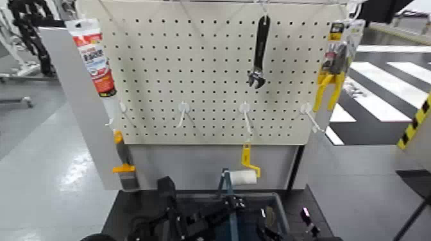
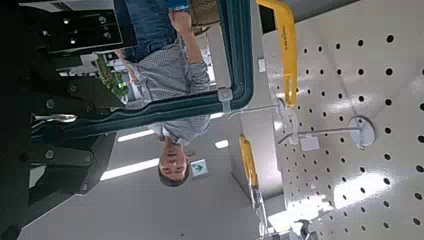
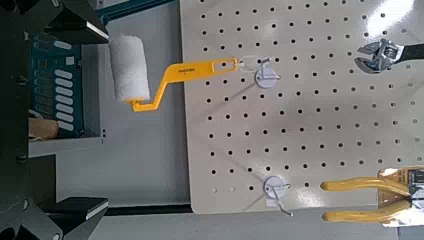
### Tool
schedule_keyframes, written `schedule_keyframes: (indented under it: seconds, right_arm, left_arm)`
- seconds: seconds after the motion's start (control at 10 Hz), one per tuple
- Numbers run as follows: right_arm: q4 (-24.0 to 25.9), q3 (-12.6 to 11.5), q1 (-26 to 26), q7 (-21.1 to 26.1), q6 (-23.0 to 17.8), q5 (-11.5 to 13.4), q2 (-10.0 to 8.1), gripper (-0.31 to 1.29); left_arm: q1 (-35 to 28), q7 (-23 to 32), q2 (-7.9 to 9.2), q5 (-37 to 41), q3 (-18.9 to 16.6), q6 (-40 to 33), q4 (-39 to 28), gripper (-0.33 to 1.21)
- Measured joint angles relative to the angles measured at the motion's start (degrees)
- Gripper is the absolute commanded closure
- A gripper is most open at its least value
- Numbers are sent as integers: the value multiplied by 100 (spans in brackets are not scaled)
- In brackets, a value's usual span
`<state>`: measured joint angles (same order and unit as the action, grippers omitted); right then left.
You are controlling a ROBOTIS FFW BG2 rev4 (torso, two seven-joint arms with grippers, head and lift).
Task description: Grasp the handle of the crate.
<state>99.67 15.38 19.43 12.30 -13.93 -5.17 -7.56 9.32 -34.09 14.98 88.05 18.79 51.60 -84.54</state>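
The crate (image 1: 277, 204) is a grey-rimmed bin with a dark blue inside, at the bottom of the head view. Its thin blue-grey handle (image 1: 224, 184) stands upright over the middle. In the left wrist view the handle (image 2: 170, 106) runs as a teal bar between the fingers of my left gripper (image 2: 105, 130), close to one finger. The jaws stand apart. My right gripper (image 3: 100, 118) is open and empty beside the crate's ribbed blue wall (image 3: 62, 95), facing the pegboard. Both arms show as dark shapes over the crate in the head view.
A white pegboard (image 1: 205, 70) stands behind the crate with a black wrench (image 1: 259, 54), yellow pliers (image 1: 332, 77), a tube (image 1: 95, 58) and empty hooks. A yellow-handled white paint roller (image 1: 244, 174) hangs just behind the handle. A person (image 2: 170, 80) shows beyond it.
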Motion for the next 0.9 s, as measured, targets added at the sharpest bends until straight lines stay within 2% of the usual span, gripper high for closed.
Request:
schedule_keyframes:
  seconds: [0.9]
  right_arm:
    - [11, 3, -16, 27, 44, 90, -9, 15]
  left_arm:
    - [17, -1, 26, 187, 132, 43, -55, 119]
